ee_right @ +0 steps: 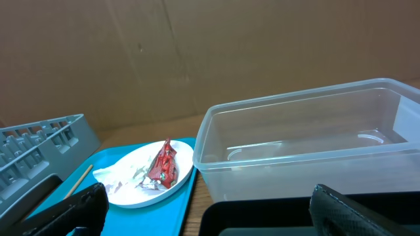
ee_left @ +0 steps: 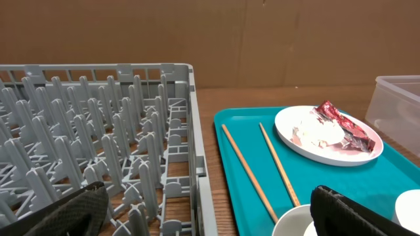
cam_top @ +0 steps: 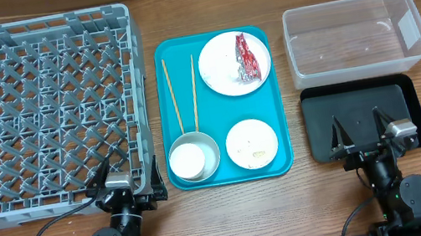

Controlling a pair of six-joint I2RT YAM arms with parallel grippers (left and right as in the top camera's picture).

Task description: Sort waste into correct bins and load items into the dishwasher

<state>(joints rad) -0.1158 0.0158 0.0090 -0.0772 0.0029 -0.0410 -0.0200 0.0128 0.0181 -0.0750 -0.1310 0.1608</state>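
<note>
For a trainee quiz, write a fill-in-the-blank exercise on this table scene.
The crumpled red-and-silver wrapper lies on a round white ____.
The small white cup sits inside the round metal ____.
The flat serving tray under the two thin wooden chopsticks is coloured ____.
Missing words: plate, bowl, teal.

Grey lattice rack (cam_top: 41, 119), teal tray (cam_top: 230, 161) — white plates (cam_top: 222, 57), red-and-silver wrapper (cam_top: 245, 57), black tray (cam_top: 363, 115).

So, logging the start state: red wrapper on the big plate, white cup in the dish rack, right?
Not quite. The overhead view shows the white cup in the metal bowl on the teal tray, not the dish rack.
</note>
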